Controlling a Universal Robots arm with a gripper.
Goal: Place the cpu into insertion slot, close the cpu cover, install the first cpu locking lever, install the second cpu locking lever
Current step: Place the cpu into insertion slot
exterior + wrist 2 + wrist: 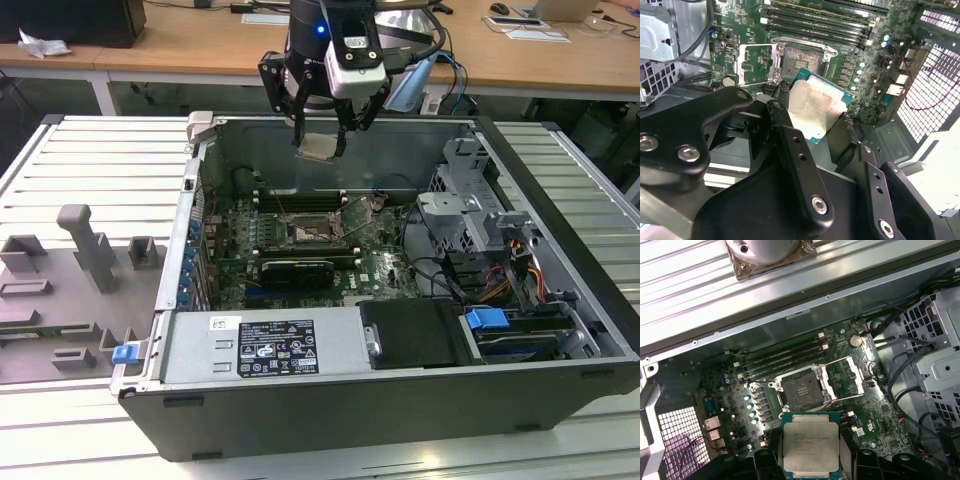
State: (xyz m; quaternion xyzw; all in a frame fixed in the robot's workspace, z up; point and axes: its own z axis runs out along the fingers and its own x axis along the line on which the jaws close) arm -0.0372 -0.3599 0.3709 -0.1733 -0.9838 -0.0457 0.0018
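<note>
My gripper point(320, 142) hangs above the open computer case, shut on the cpu point(318, 149). In both wrist views the cpu point(815, 107) point(811, 446) is a flat silver square with a green edge, held between two black fingers point(790, 137). It is well above the green board, roughly straight over the insertion slot point(313, 232). The insertion slot point(801, 391) point(802, 57) lies bare with its dark centre showing. The cpu cover point(844, 377) point(756, 62) stands swung open beside the slot.
Long black memory slots point(780, 360) run along one side of the socket. A long black card point(292, 272) lies on the board in front of it. A power supply point(265, 345), drive cage point(470, 200) and cables point(440, 275) crowd the case. A grey fixture plate point(70, 290) sits outside, at the exterior view's left.
</note>
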